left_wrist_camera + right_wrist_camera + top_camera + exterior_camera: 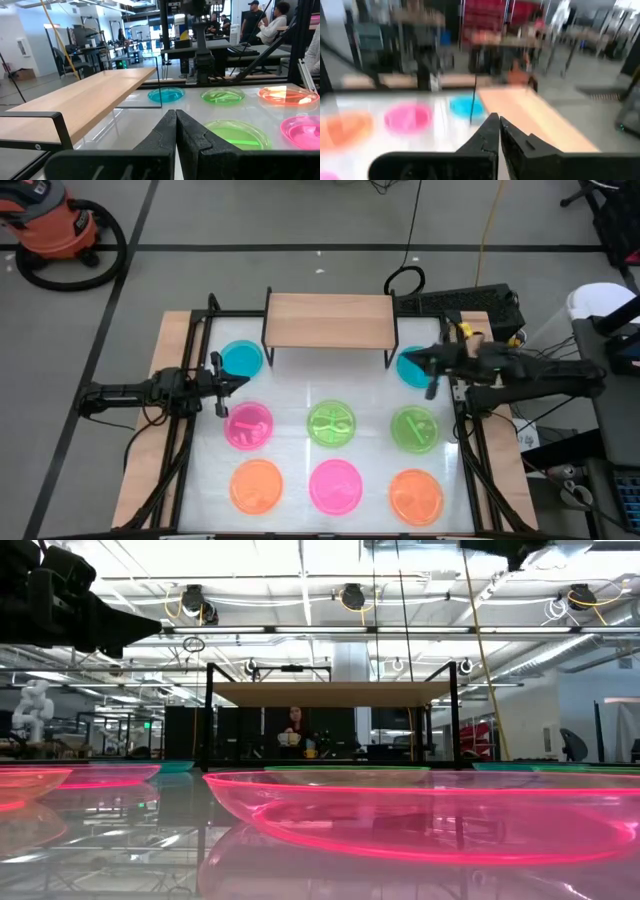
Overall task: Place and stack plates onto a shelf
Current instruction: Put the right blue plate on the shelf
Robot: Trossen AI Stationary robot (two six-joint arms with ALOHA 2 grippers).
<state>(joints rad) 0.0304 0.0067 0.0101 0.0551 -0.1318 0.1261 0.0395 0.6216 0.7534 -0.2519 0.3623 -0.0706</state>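
Note:
The shelf [328, 320] stands at the table's far middle, its wooden top bare. Eight plates lie flat on the white tabletop: a blue one [242, 358] left of the shelf, a blue one [408, 372] right of it, a row of pink [249, 425], green [331, 424] and green [414, 428], and a near row of orange [256, 485], pink [335, 485] and orange [415, 494]. My left gripper [246, 383] is shut and hovers between the left blue and pink plates. My right gripper [406, 361], also shut, hovers over the right blue plate and hides part of it.
Black frame rails [190, 370] run along both table sides. A dark cable box [470, 302] sits behind the shelf's right end. An orange vacuum [55, 230] stands on the floor beyond the table. People [265, 20] stand in the room behind.

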